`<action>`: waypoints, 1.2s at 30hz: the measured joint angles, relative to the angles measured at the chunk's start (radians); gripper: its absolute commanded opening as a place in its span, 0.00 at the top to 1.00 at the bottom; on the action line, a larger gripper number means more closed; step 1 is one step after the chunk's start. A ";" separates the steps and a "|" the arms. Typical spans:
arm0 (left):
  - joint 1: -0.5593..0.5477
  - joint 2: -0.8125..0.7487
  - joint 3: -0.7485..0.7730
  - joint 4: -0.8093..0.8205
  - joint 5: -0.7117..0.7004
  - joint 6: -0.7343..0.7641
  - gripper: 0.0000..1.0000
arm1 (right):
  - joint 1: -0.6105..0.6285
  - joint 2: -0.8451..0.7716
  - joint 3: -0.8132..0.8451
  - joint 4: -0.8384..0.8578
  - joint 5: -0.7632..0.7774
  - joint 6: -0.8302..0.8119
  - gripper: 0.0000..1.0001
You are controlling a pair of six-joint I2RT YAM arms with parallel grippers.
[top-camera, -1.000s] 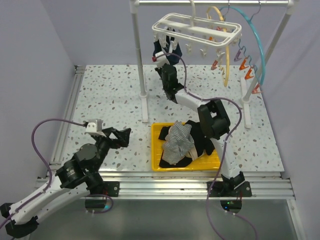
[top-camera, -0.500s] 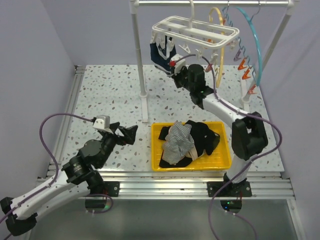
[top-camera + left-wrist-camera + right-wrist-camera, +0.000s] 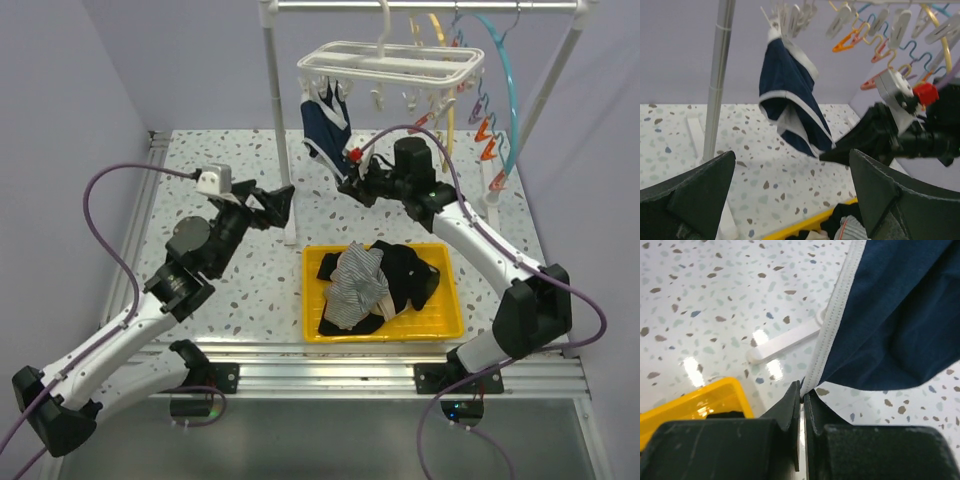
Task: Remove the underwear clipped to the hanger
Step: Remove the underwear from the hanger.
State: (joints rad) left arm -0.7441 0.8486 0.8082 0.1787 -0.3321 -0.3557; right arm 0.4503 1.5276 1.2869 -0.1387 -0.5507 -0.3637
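Note:
One navy blue underwear [image 3: 324,122] with white trim still hangs from a clip at the left end of the white clip hanger [image 3: 392,60]. It is pulled down and to the right. My right gripper [image 3: 346,184] is shut on its lower white-trimmed corner; the wrist view shows the hem pinched at the fingertips [image 3: 803,390] and the navy cloth [image 3: 900,315] above. My left gripper [image 3: 274,200] is open and holds nothing, left of the rack pole. From the left wrist the underwear [image 3: 787,95] hangs ahead, beyond my open left gripper [image 3: 792,155].
A yellow tray [image 3: 452,322] in front of the rack holds a grey striped garment [image 3: 355,285] and black ones [image 3: 408,272]. The white rack pole [image 3: 282,130] stands beside my left gripper. Wavy hangers with orange clips [image 3: 490,125] hang at the right.
My right gripper rose and moved toward the tray with the navy corner in it, stretching the cloth. My left arm rose and reached forward to the rack pole.

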 measured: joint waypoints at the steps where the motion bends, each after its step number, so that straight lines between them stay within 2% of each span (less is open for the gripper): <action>1: 0.037 0.020 0.022 0.012 0.027 -0.017 0.00 | 0.000 -0.021 -0.016 -0.015 -0.011 -0.005 1.00; 5: 0.140 0.108 0.101 0.046 0.147 -0.100 0.01 | -0.003 -0.109 -0.069 -0.060 -0.032 -0.024 1.00; 12: 0.243 0.328 0.273 0.074 0.311 -0.292 0.07 | -0.022 -0.180 -0.100 -0.083 -0.035 -0.043 1.00; 23: 0.287 0.626 0.654 -0.074 0.328 -0.440 0.19 | -0.031 -0.186 -0.124 -0.088 -0.036 -0.060 1.00; 27: 0.299 0.699 0.713 -0.133 0.328 -0.465 0.25 | -0.031 -0.196 -0.132 -0.091 -0.040 -0.064 1.00; 36: 0.316 0.791 0.798 -0.231 0.313 -0.470 0.30 | -0.032 -0.201 -0.134 -0.091 -0.044 -0.064 1.00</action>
State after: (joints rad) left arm -0.4282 1.6398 1.6058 -0.0521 -0.0189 -0.8257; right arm 0.4183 1.3262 1.1530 -0.2295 -0.5949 -0.4278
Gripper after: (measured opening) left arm 0.714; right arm 0.022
